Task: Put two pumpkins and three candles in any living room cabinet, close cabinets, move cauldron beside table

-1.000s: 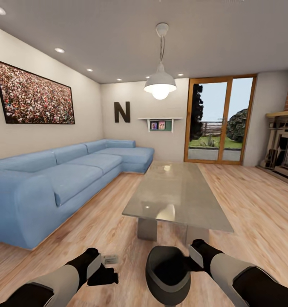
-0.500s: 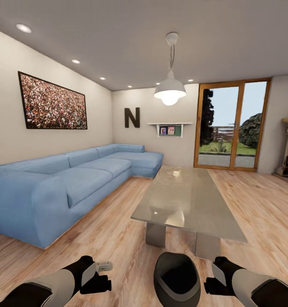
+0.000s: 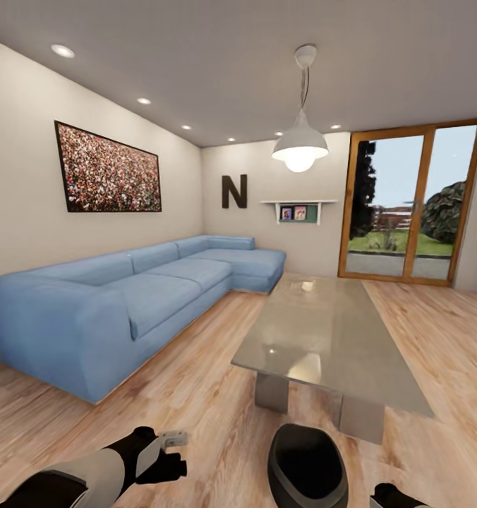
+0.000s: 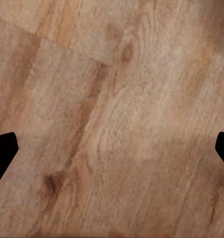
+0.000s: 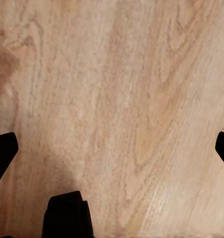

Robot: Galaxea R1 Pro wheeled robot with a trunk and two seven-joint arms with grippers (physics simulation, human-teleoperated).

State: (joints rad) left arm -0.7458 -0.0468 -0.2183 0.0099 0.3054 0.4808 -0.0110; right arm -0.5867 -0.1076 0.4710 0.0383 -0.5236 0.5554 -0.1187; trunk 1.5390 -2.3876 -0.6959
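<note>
Living room of a home: blue corner sofa (image 3: 125, 303) at left, low glossy coffee table (image 3: 330, 339) (centre frame), framed wall picture (image 3: 108, 171), pendant lamp (image 3: 300, 144), glazed garden doors (image 3: 408, 204), wood floor (image 3: 196, 395).

1. The left arm (image 3: 76, 483) is clad in a pale grey shell with a dark upper segment.
2. Its left hand (image 3: 169, 462) is black, capped by a small light grey plate.
3. Black finger tips (image 4: 3, 151) are seen against the wooden floor (image 4: 116, 99).
</note>
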